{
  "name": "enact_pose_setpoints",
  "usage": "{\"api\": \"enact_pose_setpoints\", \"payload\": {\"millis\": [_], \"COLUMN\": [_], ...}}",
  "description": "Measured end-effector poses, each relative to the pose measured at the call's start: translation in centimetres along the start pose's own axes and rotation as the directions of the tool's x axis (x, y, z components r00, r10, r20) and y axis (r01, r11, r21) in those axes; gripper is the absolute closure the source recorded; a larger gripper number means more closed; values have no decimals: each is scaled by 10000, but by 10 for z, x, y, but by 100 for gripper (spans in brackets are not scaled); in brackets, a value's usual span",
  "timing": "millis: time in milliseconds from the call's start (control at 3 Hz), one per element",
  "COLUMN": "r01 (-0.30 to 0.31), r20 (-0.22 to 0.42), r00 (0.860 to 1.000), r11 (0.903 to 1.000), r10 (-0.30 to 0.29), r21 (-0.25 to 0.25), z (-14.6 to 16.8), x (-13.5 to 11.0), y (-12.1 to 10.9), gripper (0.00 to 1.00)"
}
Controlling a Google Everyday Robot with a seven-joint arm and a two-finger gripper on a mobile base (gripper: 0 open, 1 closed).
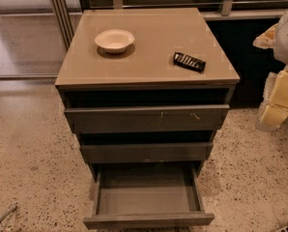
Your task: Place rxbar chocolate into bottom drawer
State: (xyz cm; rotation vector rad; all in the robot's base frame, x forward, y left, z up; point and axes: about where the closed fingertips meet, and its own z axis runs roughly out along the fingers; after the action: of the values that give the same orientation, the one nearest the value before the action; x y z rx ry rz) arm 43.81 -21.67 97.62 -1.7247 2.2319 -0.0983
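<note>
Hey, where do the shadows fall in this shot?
Camera view: the white bowl casts a shadow on the cabinet top; the gaps above both upper drawers are black; the open bottom drawer is evenly lit; the black rxbar chocolate stands out; the gripper, at the right edge, looks yellow-tinted.

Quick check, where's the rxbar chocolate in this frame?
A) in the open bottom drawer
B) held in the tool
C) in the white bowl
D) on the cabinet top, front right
D: the rxbar chocolate lies on the cabinet top near its front right corner, apart from the white bowl; the bottom drawer stands open without it, and the tool is off at the frame's right edge, beside the cabinet.
</note>
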Motion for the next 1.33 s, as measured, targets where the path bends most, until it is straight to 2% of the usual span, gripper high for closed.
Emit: {"api": "enact_pose_setpoints", "payload": {"millis": [333,667,1000,1333], "r01": [0,-137,-461,-835], "r20": [0,132,799,1706], "r00": [10000,9998,9958,9826], "r11": [10000,9999,9986,9952], "r10": [0,137,438,738], "r21": [1,49,266,502], "z": [0,5,22,42], "x": [0,2,-2,-14], "y": [0,-20,-61,-107], "gripper": [0,0,0,0]}}
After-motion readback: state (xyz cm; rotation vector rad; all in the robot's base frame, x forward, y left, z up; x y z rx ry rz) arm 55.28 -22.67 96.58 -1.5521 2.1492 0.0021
